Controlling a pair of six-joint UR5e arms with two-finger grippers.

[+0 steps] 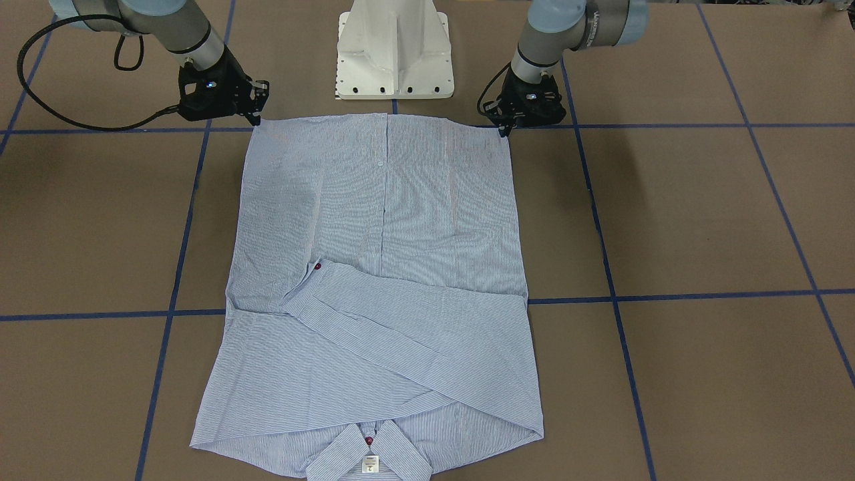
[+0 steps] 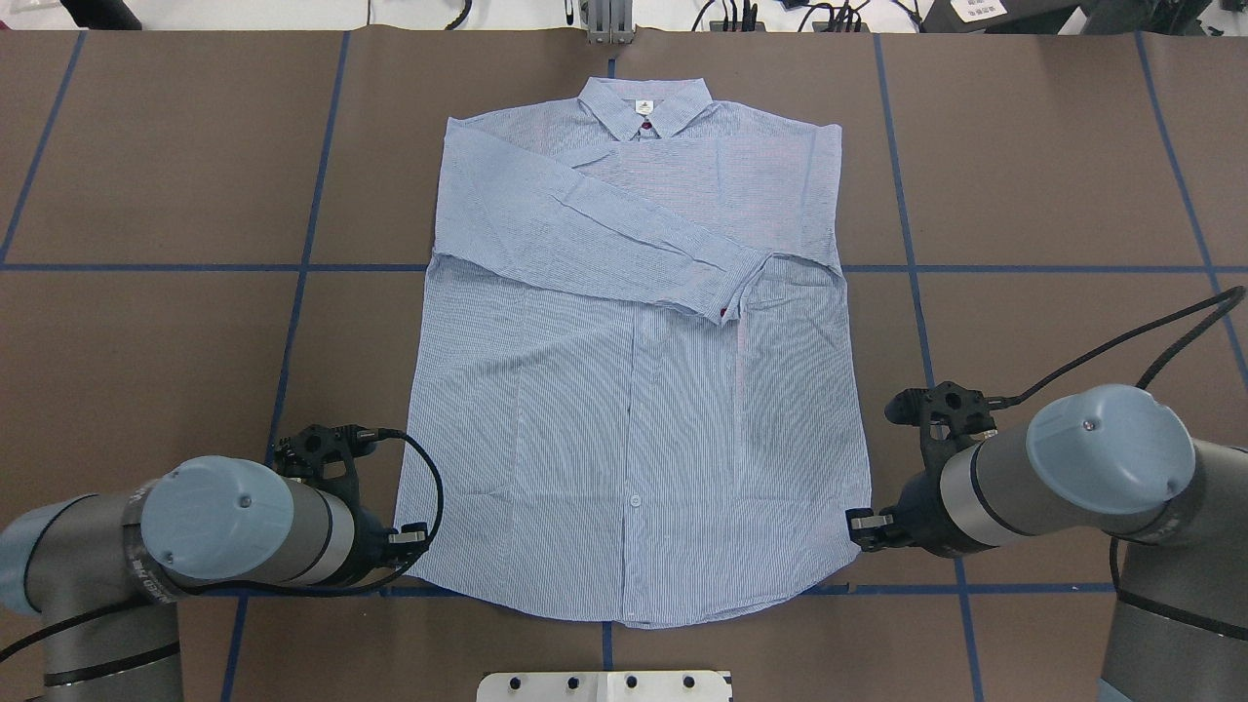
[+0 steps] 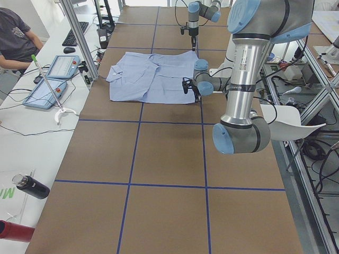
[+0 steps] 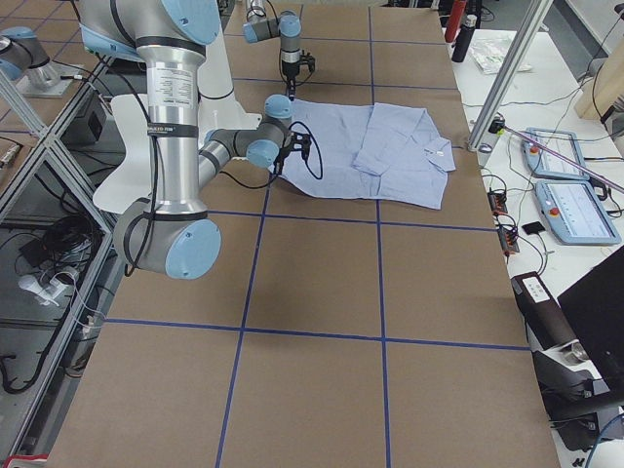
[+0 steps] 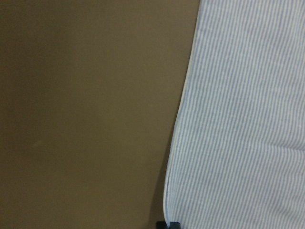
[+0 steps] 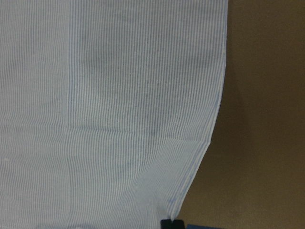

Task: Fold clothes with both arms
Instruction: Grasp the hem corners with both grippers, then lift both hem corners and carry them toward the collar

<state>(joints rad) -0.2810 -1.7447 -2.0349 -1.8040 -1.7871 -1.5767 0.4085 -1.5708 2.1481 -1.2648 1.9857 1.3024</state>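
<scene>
1. The shirt [image 2: 634, 409] lies flat and face up on the brown table [image 2: 146, 341], about midway between the table's two ends. Its collar [image 2: 643, 97] points to the edge far from the robot, and its hem points to the robot's edge.
2. Both sleeves are folded in over the chest. The upper sleeve [image 2: 585, 244] runs slantwise across the front, and a dark red button [image 2: 722, 313] shows at its cuff.
3. A small white label [image 2: 643, 106] shows inside the collar.
4. The left gripper [image 2: 414, 534] sits low at the hem corner on the robot's left. In the left wrist view its dark fingertips [image 5: 167, 224] are pressed together right on the hem edge – it pinches the shirt there.
5. The right gripper [image 2: 860, 522] sits at the opposite hem corner. Its fingertips [image 6: 171, 224] also meet on the cloth edge – clenched on the shirt.
6. The cloth between the two corners rests on the table, with only soft wrinkles.
7. Blue tape lines [image 2: 195, 266] cross the table under the shirt.
</scene>
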